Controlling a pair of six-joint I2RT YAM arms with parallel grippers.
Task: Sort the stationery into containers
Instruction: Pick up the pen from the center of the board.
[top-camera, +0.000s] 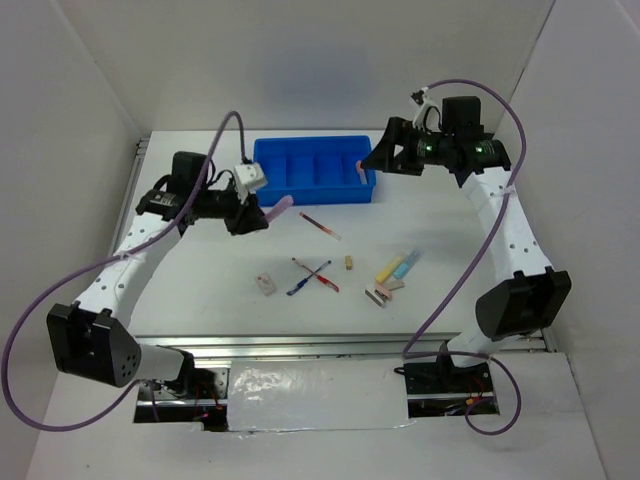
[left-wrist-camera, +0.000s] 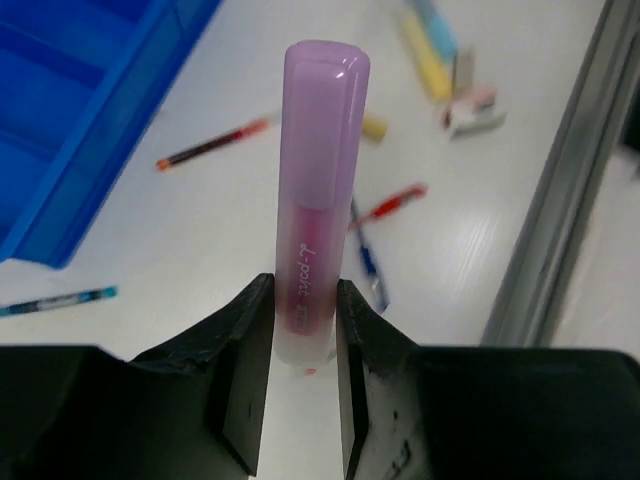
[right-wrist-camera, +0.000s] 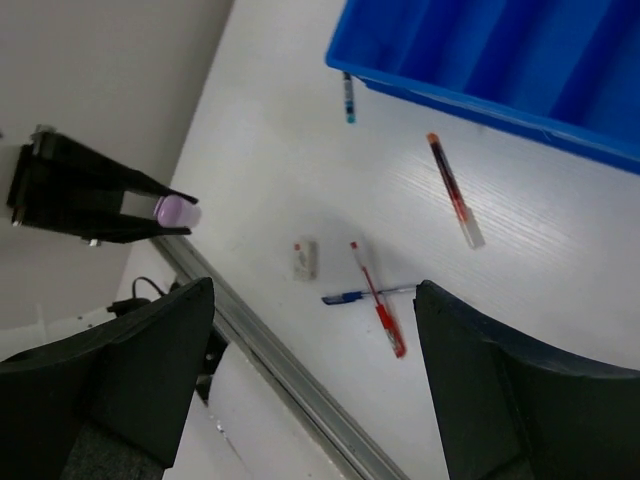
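The left gripper (left-wrist-camera: 303, 300) is shown clenched on a pink marker (left-wrist-camera: 322, 170), which is held clear of the table (top-camera: 200, 270), just short of the blue tray (top-camera: 320, 193). The step in hand is judged to be carriage to the right gripper for a handover; a grasp by the right gripper and then a release by the left are called for. The right gripper (top-camera: 385, 158), spread wide and empty, is poised at the tray's right end. A red pen (top-camera: 320, 226), crossed pens (top-camera: 312, 277), an eraser (top-camera: 265, 284) and other markers (top-camera: 398, 267) are seen unsorted.

Left gripper (left-wrist-camera: 303, 292) clamped, right gripper (right-wrist-camera: 312, 290) spread wide
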